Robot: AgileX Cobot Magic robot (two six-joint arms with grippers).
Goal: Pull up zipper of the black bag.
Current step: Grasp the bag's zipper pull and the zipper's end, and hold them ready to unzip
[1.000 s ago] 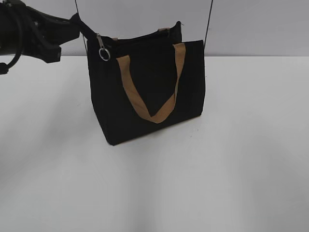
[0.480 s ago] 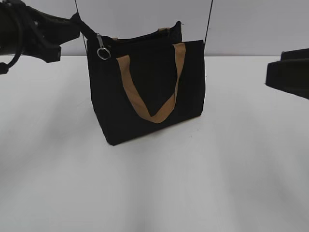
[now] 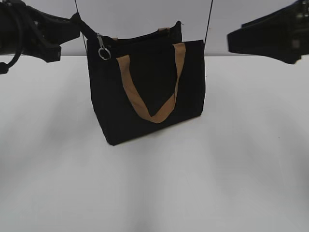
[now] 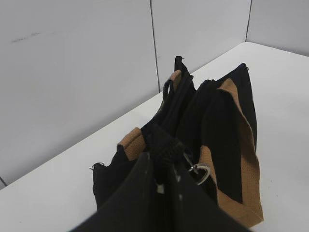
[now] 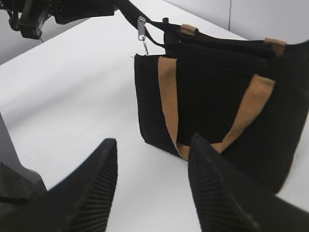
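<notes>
The black bag (image 3: 149, 92) stands upright on the white table, with a tan strap handle (image 3: 149, 113) hanging down its front. The zipper (image 3: 140, 37) runs along its top edge. Its silvery pull with a ring (image 3: 103, 51) hangs at the left end, and also shows in the left wrist view (image 4: 200, 172) and the right wrist view (image 5: 142, 30). My left gripper (image 3: 88, 30) is shut on the black fabric tab at the bag's top left corner, beside the pull (image 4: 163, 155). My right gripper (image 3: 232, 41) is open and empty, in the air right of the bag (image 5: 152, 147).
The white table (image 3: 154, 183) stretches in front of and beside the bag. A pale wall (image 3: 145, 14) with thin vertical seams stands close behind it. The bag's second tan handle (image 4: 133, 140) lies on the far side.
My right arm has come in from the right edge of the exterior view, then risen and moved left toward the bag. The left gripper and the bag have not moved.
</notes>
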